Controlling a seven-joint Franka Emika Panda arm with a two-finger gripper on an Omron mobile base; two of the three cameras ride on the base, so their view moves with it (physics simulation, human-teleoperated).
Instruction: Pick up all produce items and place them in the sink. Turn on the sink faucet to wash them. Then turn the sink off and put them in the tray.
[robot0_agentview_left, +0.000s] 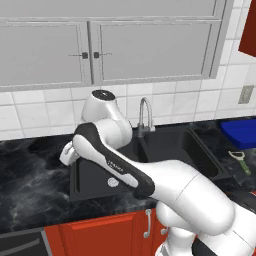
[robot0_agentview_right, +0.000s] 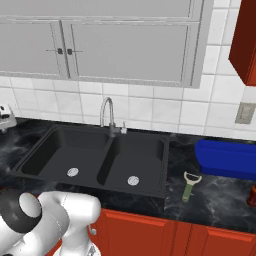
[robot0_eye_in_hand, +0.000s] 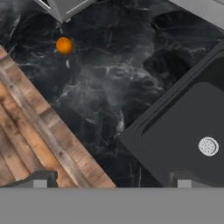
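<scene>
I'm seeing the orange sitting on the black counter near its front edge (wood floor just beyond), well apart from the sink. My gripper is hanging wide open, gripping nothing. The faucet is standing behind the basins; the blue tray is lying at the counter's right end.

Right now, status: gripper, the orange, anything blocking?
Gripper open, empty, above the counter. Orange fruit on the counter, well away from the sink, untouched. Nothing between hand and fruit.
</scene>
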